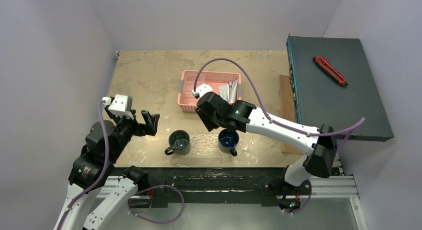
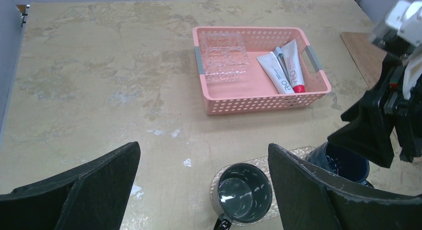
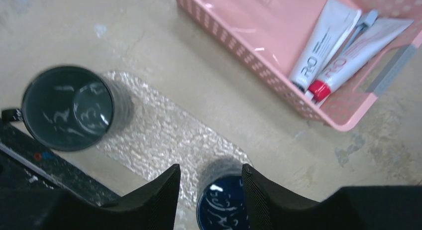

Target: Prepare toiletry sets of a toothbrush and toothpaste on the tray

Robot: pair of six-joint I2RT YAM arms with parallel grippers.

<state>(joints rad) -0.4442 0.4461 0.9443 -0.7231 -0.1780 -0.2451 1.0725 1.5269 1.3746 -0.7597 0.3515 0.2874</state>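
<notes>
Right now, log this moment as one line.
left hand: open, empty | right hand: open above blue mug | grey mug, blue mug: on tray | toothpaste tubes, toothbrush: in pink basket

The basket [image 2: 259, 106] is salmon pink, its walls patterned with rows of small round holes, and its handles [image 2: 197, 60] are grey. In it, a silver-white tube [image 2: 272, 73] carries grey lettering, a second tube [image 2: 294, 66] has red lettering and a red cap, and the brush [image 2: 280, 56] is pale bluish. The tray [image 3: 159, 135] is clear with a glittery embossed pattern. 1 mug [image 2: 245, 190] is dark grey-green and the other mug [image 3: 221, 210] is deep blue. The table [image 2: 99, 80] is mottled beige with white flecks. The left gripper [image 2: 203, 149] and right gripper [image 3: 210, 170] are matte black, the cable [image 1: 239, 65] is purple, the box [image 1: 338, 90] is dark teal, and the tool [image 1: 329, 70] is red and black.
</notes>
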